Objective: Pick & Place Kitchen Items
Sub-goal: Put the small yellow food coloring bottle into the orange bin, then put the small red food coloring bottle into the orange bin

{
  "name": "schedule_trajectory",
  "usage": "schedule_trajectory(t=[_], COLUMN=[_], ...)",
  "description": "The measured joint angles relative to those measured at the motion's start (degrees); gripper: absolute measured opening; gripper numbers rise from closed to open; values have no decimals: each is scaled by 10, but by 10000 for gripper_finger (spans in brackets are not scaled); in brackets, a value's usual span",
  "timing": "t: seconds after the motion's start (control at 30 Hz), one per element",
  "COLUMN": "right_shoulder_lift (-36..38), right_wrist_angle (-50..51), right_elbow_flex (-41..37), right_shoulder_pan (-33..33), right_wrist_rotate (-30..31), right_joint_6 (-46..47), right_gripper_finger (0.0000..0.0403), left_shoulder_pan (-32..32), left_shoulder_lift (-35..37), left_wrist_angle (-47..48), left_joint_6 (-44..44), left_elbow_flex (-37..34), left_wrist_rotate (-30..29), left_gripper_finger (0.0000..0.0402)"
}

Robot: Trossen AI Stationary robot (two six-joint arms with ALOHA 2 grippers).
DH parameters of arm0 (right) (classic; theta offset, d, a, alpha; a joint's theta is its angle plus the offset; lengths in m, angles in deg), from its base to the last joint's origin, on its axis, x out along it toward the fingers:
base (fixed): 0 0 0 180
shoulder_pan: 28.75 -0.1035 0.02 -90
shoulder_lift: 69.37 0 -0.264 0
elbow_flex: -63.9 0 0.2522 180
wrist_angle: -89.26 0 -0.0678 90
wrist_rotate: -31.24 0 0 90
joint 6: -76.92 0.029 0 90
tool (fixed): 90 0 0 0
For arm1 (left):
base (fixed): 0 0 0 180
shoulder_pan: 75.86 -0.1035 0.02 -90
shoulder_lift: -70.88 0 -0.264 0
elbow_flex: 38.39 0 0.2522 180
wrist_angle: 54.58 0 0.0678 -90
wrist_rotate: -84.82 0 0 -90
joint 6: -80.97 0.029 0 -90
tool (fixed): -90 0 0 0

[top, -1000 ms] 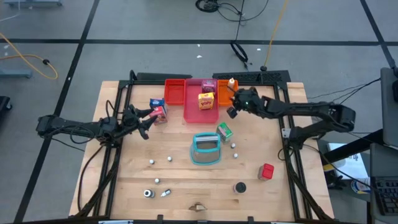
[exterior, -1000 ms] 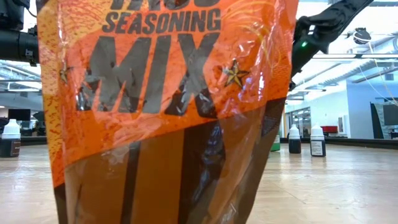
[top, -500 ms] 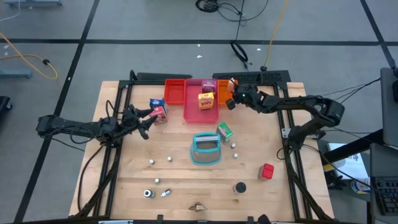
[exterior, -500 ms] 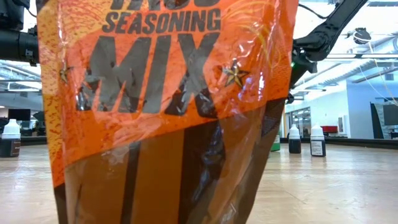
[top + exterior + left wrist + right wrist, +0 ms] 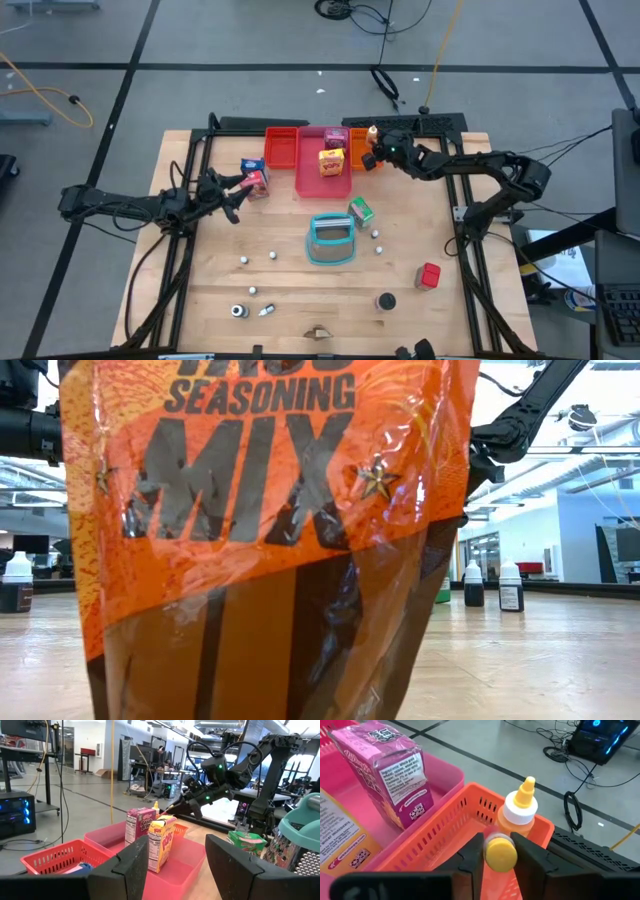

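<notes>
Right gripper (image 5: 497, 851) sits over the orange slotted plastic tray (image 5: 445, 832) at the table's far edge, fingers (image 5: 471, 855) narrowly parted with a small round yellow cap (image 5: 500, 854) between them. Whether the pads press the cap or stand just off it cannot be told. Just beyond the cap, an orange squeeze bottle with white collar and yellow nozzle (image 5: 517, 812) stands upright in the same tray.

Next tray over, pink plastic (image 5: 330, 182), holds 2 upright cartons: a pink one (image 5: 387, 767) and a yellow one (image 5: 331, 160).

Left gripper (image 5: 232, 196) hovers over the wooden table (image 5: 300, 290) on the left side, fingers half open, holding nothing. A red carton and a blue carton (image 5: 256, 178) lie just beside it.

Low view is filled by an orange seasoning-mix pouch (image 5: 260, 540).
</notes>
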State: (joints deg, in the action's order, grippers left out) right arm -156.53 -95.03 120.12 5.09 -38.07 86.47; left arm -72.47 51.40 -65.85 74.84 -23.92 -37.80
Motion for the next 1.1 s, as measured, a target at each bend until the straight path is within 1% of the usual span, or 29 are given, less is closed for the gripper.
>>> schedule_trajectory(t=[0.37,0.5,0.63,0.73,0.87,0.97,1.1], right_shoulder_lift=[0,0,17,46,98,140,197], right_wrist_angle=[3,3,25,69,146,214,296], right_elbow_flex=[0,0,0,0,0,0,0], right_shoulder_pan=[0,-2,-16,-36,-77,-114,-168], right_wrist_rotate=[0,0,0,-1,-3,-16,-31], right_joint_6=[-14,-19,-26,-31,-12,-8,29], right_gripper_finger=[116,118,114,110,108,105,104], left_shoulder_pan=[0,0,0,0,0,0,0], left_shoulder_lift=[0,0,0,0,0,0,0], left_wrist_angle=[0,0,0,0,0,1,1], left_joint_6=[0,0,0,-1,-1,-1,-2], left_elbow_flex=[0,0,0,0,0,0,0], left_wrist_rotate=[0,0,0,0,0,0,0], left_gripper_finger=[198,198,198,198,198,198,198])
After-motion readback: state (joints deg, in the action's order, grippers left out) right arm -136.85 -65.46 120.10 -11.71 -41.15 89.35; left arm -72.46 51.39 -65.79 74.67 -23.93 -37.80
